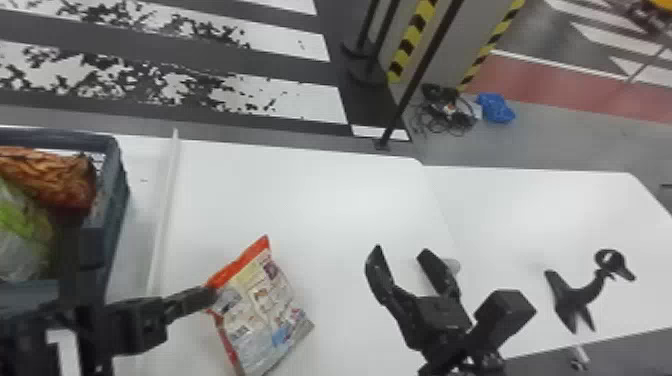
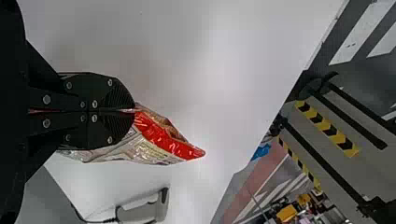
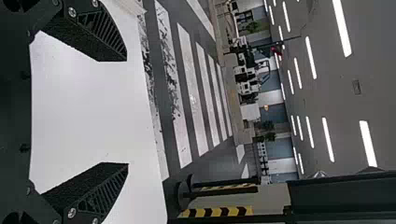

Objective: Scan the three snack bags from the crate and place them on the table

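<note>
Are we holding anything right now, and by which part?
The left end effector holds a snack bag by one corner, at its red trim. The right end effector is open and empty.

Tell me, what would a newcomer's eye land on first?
Probably the red-edged snack bag, pinched in the left gripper against the white table. Next, the wide-open right gripper, right of it. Then the dark crate at far left, holding orange-brown and green bags.
</note>
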Action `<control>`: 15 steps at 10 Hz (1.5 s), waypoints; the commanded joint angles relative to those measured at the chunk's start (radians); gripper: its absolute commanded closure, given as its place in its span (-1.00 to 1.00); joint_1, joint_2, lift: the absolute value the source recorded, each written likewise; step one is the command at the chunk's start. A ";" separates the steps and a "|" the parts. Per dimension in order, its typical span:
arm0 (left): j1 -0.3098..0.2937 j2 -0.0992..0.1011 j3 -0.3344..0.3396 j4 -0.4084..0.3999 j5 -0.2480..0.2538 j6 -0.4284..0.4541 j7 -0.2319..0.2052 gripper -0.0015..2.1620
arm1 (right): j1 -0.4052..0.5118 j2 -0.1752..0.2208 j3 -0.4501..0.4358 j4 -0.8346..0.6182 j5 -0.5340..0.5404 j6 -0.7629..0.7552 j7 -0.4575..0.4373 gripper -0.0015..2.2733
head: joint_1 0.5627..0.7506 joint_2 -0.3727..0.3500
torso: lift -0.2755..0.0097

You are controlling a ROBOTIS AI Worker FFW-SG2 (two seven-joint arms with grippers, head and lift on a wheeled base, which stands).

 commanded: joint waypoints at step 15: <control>0.519 0.067 0.244 -0.277 -0.086 -1.025 0.075 -1.00 | 0.026 0.004 0.154 0.052 0.006 0.061 0.110 -0.40 | 0.41 0.20 | 0.68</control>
